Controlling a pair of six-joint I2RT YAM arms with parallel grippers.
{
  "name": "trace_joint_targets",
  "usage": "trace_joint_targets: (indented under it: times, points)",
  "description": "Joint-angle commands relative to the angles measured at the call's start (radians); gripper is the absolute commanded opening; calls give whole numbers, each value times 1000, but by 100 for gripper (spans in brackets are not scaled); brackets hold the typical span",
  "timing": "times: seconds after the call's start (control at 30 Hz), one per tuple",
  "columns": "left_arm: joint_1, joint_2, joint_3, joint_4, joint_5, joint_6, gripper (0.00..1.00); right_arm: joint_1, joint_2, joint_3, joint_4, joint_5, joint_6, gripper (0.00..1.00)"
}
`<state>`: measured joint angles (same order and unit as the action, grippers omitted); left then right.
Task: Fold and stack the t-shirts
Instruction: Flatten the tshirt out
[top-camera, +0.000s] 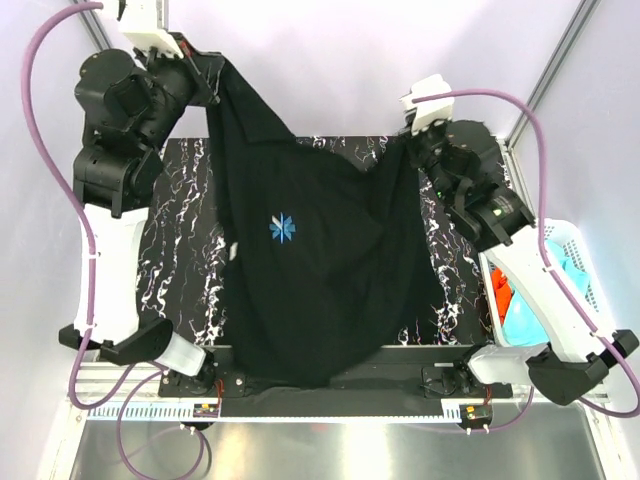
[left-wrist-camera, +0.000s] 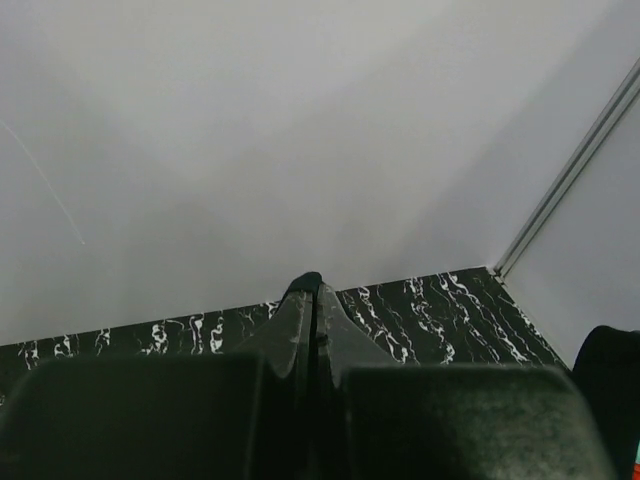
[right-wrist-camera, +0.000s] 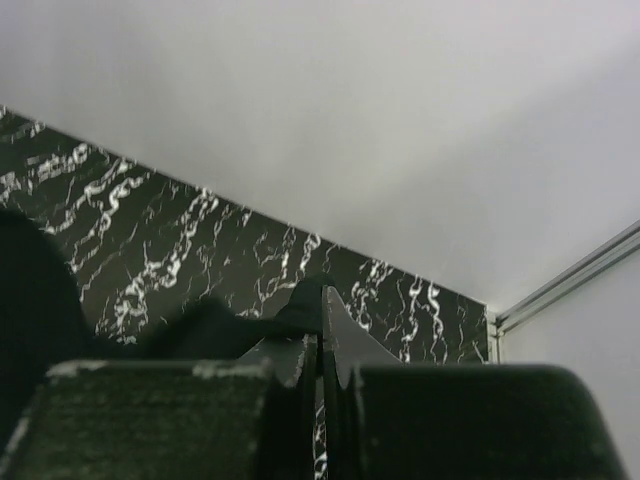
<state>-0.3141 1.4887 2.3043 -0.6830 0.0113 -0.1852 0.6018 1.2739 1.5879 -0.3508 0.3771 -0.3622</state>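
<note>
Holding the black t-shirt (top-camera: 330, 290) up between them, both arms are busy in the air right now. Left jaws are pinching at 11 o'clock of the bench (top-camera: 180, 260), pressed fully together on one upper corner of the shirt, raised high by the far edge. Right jaws are squeezing closed at 2 o'clock, sitting lower and gripping the opposite edge of the same shirt. Between the two grips the cloth is stretching in a slanted line and draping toward 6 o'clock, its lower edge spilling over the near side of the bench between the arm bases. The blue mark (top-camera: 283, 228) is facing the overhead camera near the shirt's middle. From the right wrist, black cloth is bunching at the closed tips. From the left wrist, only a sliver of dark fabric is showing there. Over at 4 o'clock, the white basket (top-camera: 575, 240) is sitting beside the bench, carrying a turquoise t-shirt (top-camera: 525, 320) and an orange-red t-shirt (top-camera: 500, 290).
</note>
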Motion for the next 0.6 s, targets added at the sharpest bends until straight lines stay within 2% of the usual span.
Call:
trace_joint_targets:
  times: [0.0, 0.3, 0.37, 0.57]
  points:
    - [7, -84, 142, 141, -17, -8, 0, 1, -50, 106, 67, 40, -20, 0]
    - [12, -269, 87, 181, -10, -62, 0, 1, -257, 70, 46, -61, 3, 0]
    - [10, -300, 101, 184, -8, -77, 0, 1, -284, 90, 10, -75, 38, 0]
    - [10, -399, 107, 235, 67, -151, 0, 1, -366, 168, -96, -245, 190, 0]
